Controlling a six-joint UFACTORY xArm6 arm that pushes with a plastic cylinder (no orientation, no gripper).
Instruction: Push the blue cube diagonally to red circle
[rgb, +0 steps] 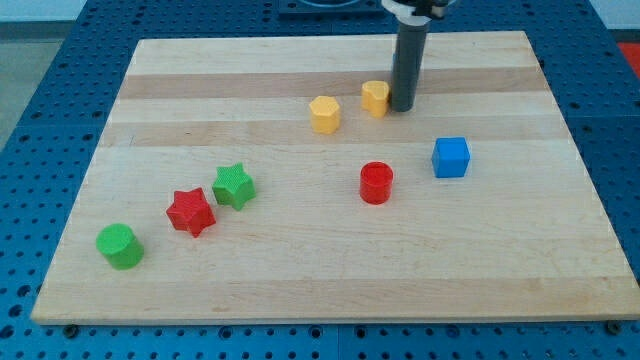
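Observation:
The blue cube (451, 157) sits on the wooden board right of centre. The red circle (376, 183), a short red cylinder, stands just left of it and slightly lower in the view. My tip (402, 106) rests on the board near the view's top, above both blocks and up-left of the blue cube. It stands right beside a small yellow block (375, 97), touching or nearly touching its right side.
A yellow hexagon block (325, 114) lies left of the small yellow one. A green star (233, 186), a red star (190, 211) and a green cylinder (120, 246) sit at the view's lower left. The board (300, 290) lies on a blue perforated table.

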